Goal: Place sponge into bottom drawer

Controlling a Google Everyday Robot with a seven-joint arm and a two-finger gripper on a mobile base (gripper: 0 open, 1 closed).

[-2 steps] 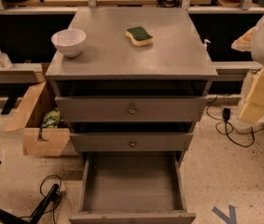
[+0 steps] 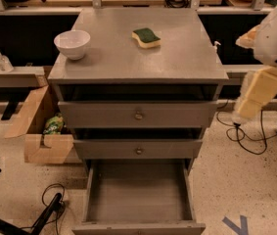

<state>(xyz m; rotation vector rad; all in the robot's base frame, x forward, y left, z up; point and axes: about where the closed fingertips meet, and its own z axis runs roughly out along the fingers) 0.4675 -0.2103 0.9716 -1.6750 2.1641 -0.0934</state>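
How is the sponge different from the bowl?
The sponge is flat, wavy and green on yellow; the white bowl is round, taller and bigger. The sponge lies nearer the middle; the white bowl sits near the left edge. Both rest on the cabinet top, away from the tool, which hangs beside the cabinet.

Cabinet (image 2: 128,62): one bottom drawer (image 2: 138,192), two upper drawers (image 2: 99,115), two knobs (image 2: 138,115). On it: one sponge (image 2: 146,37), one bowl (image 2: 72,44). One gripper (image 2: 241,114) hangs right of the cabinet.
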